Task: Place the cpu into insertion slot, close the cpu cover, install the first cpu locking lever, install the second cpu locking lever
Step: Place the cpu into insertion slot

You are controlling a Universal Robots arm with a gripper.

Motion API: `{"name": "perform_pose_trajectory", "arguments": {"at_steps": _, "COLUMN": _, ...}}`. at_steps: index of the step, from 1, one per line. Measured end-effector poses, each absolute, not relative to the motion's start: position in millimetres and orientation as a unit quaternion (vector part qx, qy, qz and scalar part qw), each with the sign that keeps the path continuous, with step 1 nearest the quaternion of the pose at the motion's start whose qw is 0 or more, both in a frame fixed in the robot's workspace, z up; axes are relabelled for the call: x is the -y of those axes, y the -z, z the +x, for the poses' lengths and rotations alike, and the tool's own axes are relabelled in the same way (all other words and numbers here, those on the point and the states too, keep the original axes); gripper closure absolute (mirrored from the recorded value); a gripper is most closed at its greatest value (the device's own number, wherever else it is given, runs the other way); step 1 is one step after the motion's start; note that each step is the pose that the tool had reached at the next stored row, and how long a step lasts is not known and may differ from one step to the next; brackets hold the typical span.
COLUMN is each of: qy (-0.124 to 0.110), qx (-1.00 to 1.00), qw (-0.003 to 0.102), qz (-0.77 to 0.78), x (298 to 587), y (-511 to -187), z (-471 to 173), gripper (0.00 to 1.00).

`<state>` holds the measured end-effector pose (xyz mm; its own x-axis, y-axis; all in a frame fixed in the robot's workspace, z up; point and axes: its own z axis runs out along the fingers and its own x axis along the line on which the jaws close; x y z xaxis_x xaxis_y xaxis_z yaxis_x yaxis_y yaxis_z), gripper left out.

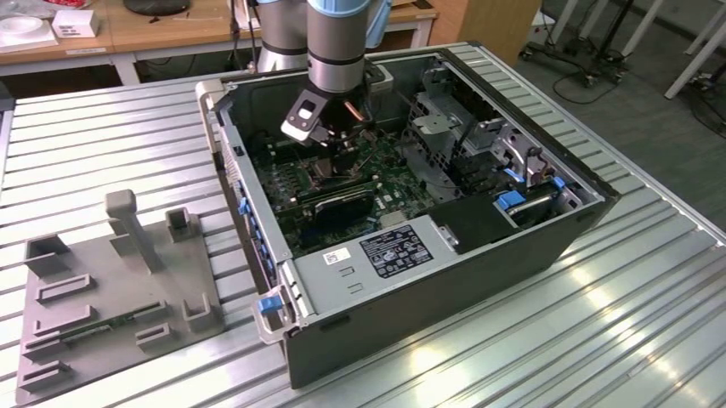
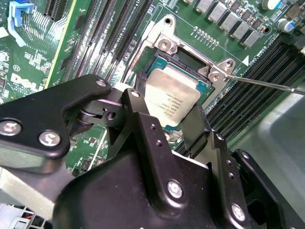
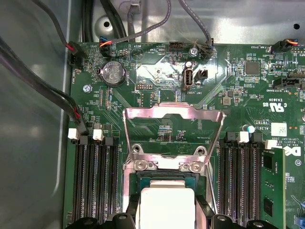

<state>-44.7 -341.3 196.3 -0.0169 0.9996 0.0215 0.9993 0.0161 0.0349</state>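
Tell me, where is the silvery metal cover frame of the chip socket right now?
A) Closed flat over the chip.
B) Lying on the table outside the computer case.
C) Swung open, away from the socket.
C: in the first wrist view the cpu cover stands open, tipped back from the insertion slot, with green board showing through its cut-out, while the cpu sits in the gripper.

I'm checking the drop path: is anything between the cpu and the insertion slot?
Nothing visible does. The gripper holds the cpu right over the insertion slot, and the cpu cover stands open, clear of it.
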Motion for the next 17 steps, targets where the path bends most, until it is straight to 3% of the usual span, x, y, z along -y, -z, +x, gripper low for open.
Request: {"name": "perform_pose_trajectory", "arguments": {"at_steps": 17, "qy": -0.020, "qx": -0.707, "qw": 0.005, "qz": 0.707, "x": 341.3, "y": -195.0, "z": -44.7, "gripper": 0.46}}
